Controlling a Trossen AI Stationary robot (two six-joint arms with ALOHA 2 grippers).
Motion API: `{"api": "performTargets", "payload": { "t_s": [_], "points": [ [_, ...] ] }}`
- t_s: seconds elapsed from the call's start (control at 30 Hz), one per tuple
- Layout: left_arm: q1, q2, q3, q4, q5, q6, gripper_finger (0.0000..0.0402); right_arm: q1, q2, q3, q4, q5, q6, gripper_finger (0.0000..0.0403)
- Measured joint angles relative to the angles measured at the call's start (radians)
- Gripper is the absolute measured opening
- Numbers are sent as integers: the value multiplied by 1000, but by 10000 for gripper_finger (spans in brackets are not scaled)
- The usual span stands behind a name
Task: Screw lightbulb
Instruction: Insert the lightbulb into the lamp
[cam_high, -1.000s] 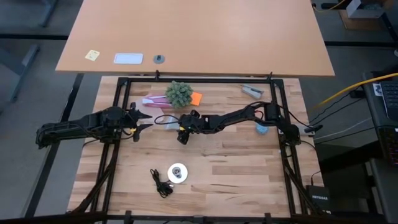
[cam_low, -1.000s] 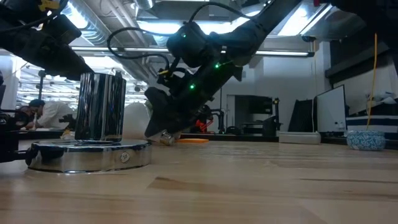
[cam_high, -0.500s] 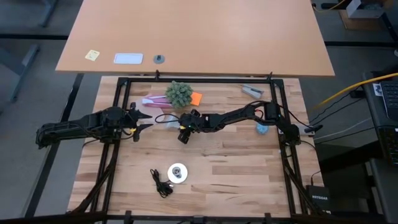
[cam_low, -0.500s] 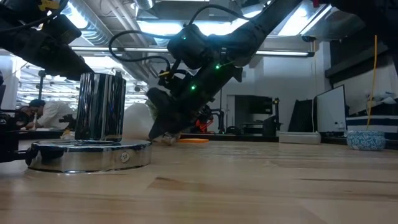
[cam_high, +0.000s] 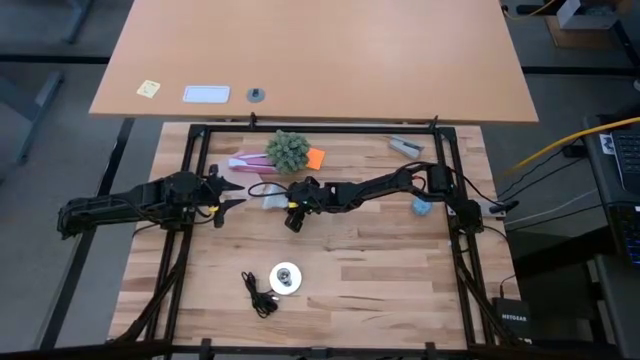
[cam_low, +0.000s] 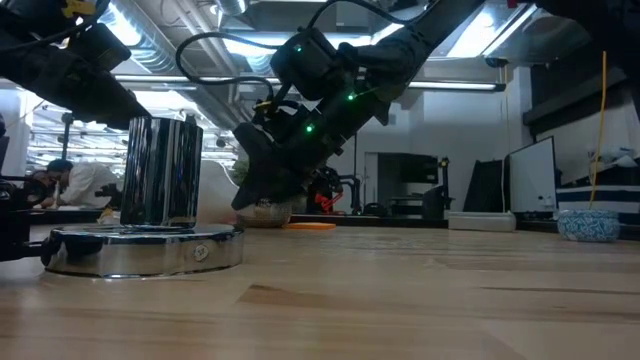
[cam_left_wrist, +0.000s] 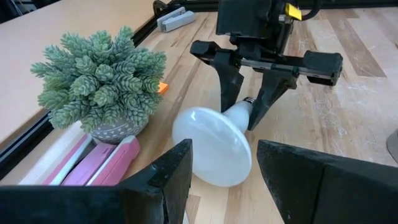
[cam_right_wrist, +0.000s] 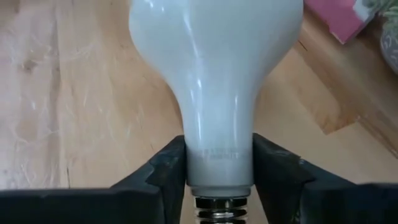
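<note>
The lightbulb (cam_left_wrist: 214, 146), frosted white with a grey screw base, lies on its side on the wooden table (cam_high: 380, 260), left of centre, in front of the potted plant. Its dome (cam_high: 272, 202) points toward the table's left edge. My right gripper (cam_left_wrist: 240, 117) reaches in from the right and is shut on the bulb (cam_right_wrist: 214, 62). My left gripper (cam_high: 232, 195) hangs open near the table's left side, a short way from the dome, with nothing between its fingers. The round white-and-silver socket disc (cam_high: 286, 278) sits near the front edge. My right gripper pinches the bulb's narrow neck (cam_right_wrist: 219, 158), just above the screw base, between its two fingers (cam_right_wrist: 165, 171). The fingers slant down from the table's right side. The dome sticks out beyond the fingertips toward the left and looks to rest on the tabletop.
A potted plant (cam_high: 288, 150), a pink item (cam_high: 245, 160) and an orange piece (cam_high: 316, 157) lie just behind the bulb. A grey tool (cam_high: 405, 146) and a small blue item (cam_high: 421, 207) are at the right. A black cord (cam_high: 260, 295) trails from the socket disc.
My right gripper has shut on the bulb's neck while staying in about the same place. In the low view its fingers now sit a little higher around the bulb's base end.
</note>
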Motion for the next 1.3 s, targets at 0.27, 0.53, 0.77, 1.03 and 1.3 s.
{"api": "performTargets", "payload": {
  "t_s": [0.27, 0.53, 0.77, 1.03, 1.3],
  "points": [
    [0, 0, 0, 0, 0, 0, 170, 0, -3, 0, -4, -47, 0, 156],
    [0, 0, 0, -1, 0, 0, 170, 1, -31, 0, -7, -70, 19, 152],
    [0, 0, 0, 0, 0, 0, 170, 1, -67, 0, -8, -113, 19, 154],
    [0, 0, 0, 0, 0, 0, 170, 1, -124, 1, -8, -153, 19, 155],
    [0, 0, 0, 0, 0, 0, 170, 1, -150, 1, -5, -157, 19, 156]
  ]
}}
